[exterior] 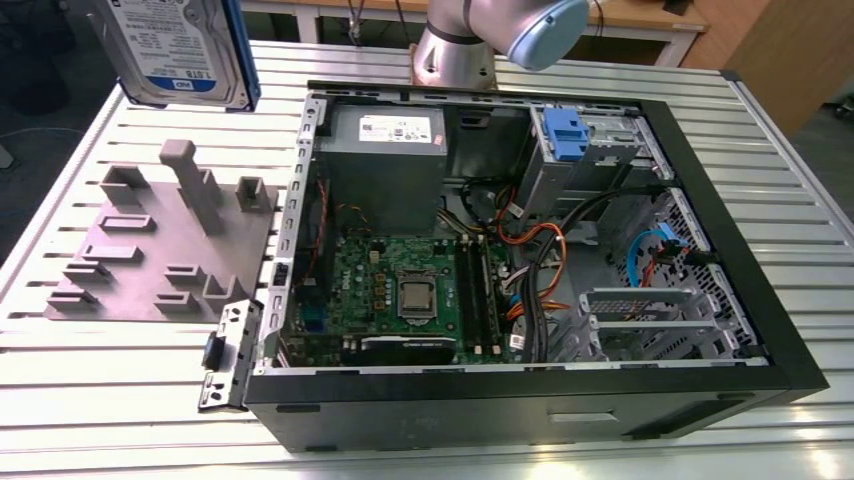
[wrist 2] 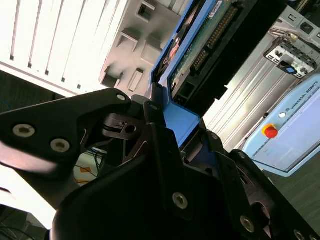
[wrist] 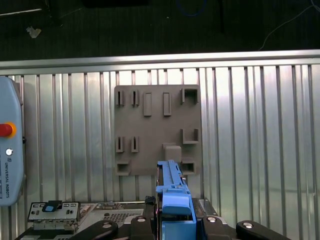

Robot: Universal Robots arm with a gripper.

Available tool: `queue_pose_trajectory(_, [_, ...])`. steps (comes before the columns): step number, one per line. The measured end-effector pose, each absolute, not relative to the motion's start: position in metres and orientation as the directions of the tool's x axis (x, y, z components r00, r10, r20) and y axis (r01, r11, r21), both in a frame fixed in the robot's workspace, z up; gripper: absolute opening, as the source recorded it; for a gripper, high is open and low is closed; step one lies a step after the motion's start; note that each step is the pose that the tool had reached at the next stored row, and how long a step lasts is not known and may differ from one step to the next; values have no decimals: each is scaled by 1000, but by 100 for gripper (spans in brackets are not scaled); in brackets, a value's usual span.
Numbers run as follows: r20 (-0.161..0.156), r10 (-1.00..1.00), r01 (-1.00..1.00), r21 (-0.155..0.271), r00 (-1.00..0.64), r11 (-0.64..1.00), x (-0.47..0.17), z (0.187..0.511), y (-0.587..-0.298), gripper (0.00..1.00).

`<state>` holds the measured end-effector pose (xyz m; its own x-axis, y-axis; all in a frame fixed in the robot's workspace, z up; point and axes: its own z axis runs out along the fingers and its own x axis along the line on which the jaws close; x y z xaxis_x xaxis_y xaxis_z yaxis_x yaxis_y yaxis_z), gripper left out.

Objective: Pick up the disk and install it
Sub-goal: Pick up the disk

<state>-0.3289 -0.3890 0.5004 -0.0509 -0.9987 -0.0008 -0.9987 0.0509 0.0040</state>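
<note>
The disk (exterior: 180, 50), silver with a white-and-blue label and blue rails, hangs high above the table at the exterior view's left, over the far end of the grey fixture plate (exterior: 160, 250). In the second wrist view my gripper (wrist 2: 172, 132) is shut on the disk (wrist 2: 200, 47), its black fingers (wrist 2: 155, 125) clamping the blue rail end. In the first wrist view the disk (wrist: 170, 180) shows edge-on above the gripper (wrist: 175, 222). The open computer case (exterior: 747, 260) lies at the exterior view's right.
Inside the case are a grey power-supply box (exterior: 384, 160), a motherboard (exterior: 400, 290), cables and a blue latch piece (exterior: 567, 135) on the drive bay. The arm's base (exterior: 461, 55) stands behind the case. A teach pendant (wrist: 7, 150) lies on the slatted table.
</note>
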Motion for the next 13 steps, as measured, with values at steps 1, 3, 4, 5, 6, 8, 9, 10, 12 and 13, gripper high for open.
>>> queue_pose_trajectory(1, [-1,-999,-999,4,-51,51,-329,500,-389,36])
queue_pose_trajectory(3, [-1,-999,-999,4,-51,51,-329,500,-389,36])
queue_pose_trajectory(4, [-1,-999,-999,4,-51,51,-329,500,-389,36])
queue_pose_trajectory(5, [-1,-999,-999,4,-51,51,-329,500,-389,36])
queue_pose_trajectory(6, [-1,-999,-999,4,-51,51,-329,500,-389,36])
queue_pose_trajectory(8, [-1,-999,-999,4,-51,51,-329,500,-389,36])
queue_pose_trajectory(9, [-1,-999,-999,4,-51,51,-329,500,-389,36])
queue_pose_trajectory(10, [-1,-999,-999,4,-51,51,-329,500,-390,36])
queue_pose_trajectory(12, [-1,-999,-999,4,-51,51,-329,500,-392,36])
queue_pose_trajectory(13, [-1,-999,-999,4,-51,51,-329,500,-394,36])
